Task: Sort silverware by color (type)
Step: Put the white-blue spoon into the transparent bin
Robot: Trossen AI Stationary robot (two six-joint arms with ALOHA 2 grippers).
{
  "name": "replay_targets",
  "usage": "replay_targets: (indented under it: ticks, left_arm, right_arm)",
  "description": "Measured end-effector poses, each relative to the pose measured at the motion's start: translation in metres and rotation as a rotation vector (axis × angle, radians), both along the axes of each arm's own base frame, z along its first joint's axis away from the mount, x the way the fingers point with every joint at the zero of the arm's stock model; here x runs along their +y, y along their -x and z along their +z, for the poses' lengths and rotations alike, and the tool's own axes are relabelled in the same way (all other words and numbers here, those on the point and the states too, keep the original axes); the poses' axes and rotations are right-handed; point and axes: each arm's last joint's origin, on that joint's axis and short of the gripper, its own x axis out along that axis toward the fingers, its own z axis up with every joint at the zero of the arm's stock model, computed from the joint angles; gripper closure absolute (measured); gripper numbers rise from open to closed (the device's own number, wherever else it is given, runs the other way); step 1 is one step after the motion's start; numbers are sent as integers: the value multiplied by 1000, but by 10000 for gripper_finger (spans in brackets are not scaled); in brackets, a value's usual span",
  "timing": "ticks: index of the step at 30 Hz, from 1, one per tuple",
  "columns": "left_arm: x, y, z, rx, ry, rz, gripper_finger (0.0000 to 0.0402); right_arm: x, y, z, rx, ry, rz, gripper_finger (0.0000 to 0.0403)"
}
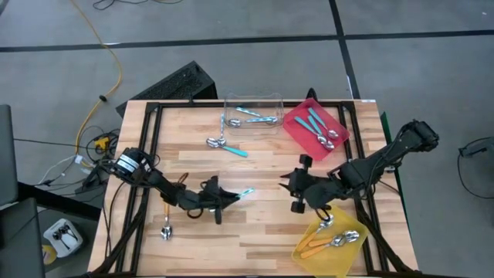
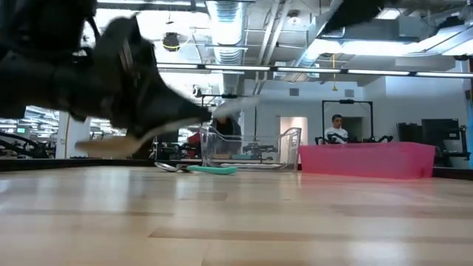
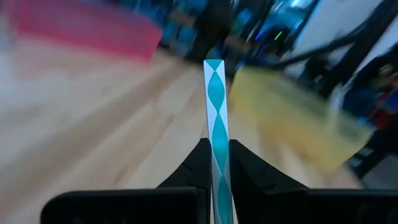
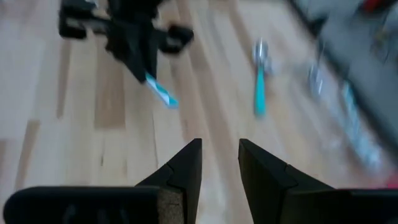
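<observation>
left hand (image 1: pixel 228 197) grips teal spoon (image 1: pixel 244 192), handle pointing toward right arm.

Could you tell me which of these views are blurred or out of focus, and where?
High view: sharp throughout. Low view: the near arm is a dark smear, while the red tray is crisp. Left wrist view: the striped teal handle in the left tool is sharp, the background smeared. Right wrist view: the whole table is motion-blurred beyond the right tool.
</observation>
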Motion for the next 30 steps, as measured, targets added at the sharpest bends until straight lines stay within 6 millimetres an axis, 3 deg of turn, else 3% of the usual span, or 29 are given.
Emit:
replay_targets:
  ticks: [4,8,14,24,30]
  left_arm:
    - [-1,2,16,-152,-57,-72,387]
    - [-6,-7,26,-197,-92,-185,387]
    - [-13,-14,41,-273,-136,-292,388]
    - [-15,-10,65,-368,-186,-375,387]
    - [-16,-7,75,-413,-191,-434,387]
  right_arm:
    - [7,-7,11,-107,52,67,274]
    - [11,-16,15,-166,90,121,274]
    - [21,-18,12,-150,132,242,274]
    - [29,-13,8,-121,138,281,274]
    - [20,-8,-29,-147,146,274,274]
